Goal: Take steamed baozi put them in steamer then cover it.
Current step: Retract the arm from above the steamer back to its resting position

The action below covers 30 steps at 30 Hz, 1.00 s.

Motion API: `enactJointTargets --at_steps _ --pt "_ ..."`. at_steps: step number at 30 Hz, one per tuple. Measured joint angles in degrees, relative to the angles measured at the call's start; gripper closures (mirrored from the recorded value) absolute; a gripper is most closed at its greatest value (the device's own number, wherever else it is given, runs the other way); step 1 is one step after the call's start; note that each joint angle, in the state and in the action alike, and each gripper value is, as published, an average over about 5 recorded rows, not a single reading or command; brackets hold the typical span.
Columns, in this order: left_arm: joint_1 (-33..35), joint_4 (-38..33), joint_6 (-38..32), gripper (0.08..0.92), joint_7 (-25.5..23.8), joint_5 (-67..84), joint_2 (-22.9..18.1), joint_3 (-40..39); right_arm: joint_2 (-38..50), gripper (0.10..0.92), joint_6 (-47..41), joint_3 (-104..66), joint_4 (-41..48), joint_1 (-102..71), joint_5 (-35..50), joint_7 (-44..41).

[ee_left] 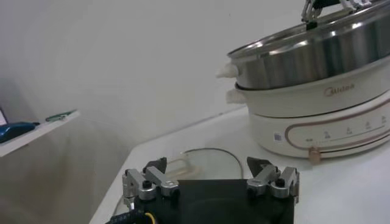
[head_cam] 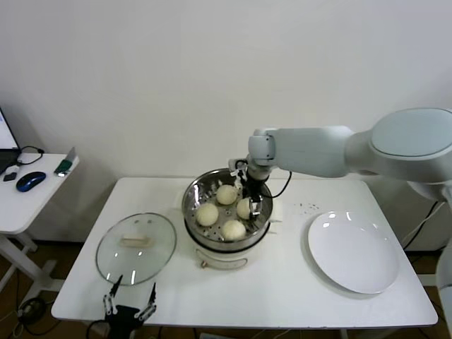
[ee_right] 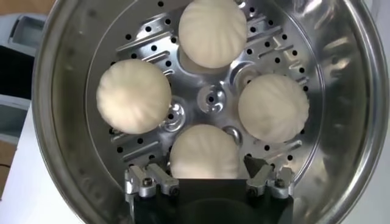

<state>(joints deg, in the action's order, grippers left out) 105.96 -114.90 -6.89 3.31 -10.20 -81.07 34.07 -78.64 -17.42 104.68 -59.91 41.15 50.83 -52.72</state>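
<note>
four pleated domed buns point(ee_right: 213, 36) sat on holey shiny steel steamer point(head_cam: 192, 195) floor | right gripper point(ee_right: 207, 176) spread wide over nearest bun, holding nothing | glass lid point(head_cam: 135, 248) flat on table point(head_cam: 282, 282) | left gripper point(head_cam: 130, 305) gaping near table's front edge

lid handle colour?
Cream-white bar handle on the clear glass lid; clearest in the head view.

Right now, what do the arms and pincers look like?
Right arm: smooth white-and-grey shell, black cable near the wrist. Right pincer: black body, silver metal finger brackets with black tips. Left pincer: same black-and-silver build; its arm isn't visible.
</note>
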Motion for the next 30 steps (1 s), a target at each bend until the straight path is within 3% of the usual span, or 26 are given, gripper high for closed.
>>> enactJointTargets --at_steps 14,30 --pt "-0.83 -0.09 0.34 0.177 0.59 -0.1 -0.24 1.17 6.63 0.203 2.98 -3.96 -1.74 5.86 1.37 -1.5" --pt "-2.88 -1.12 2.41 0.177 1.38 -0.24 -0.4 3.24 31.1 0.203 14.97 -15.16 -14.52 1.88 0.84 17.82"
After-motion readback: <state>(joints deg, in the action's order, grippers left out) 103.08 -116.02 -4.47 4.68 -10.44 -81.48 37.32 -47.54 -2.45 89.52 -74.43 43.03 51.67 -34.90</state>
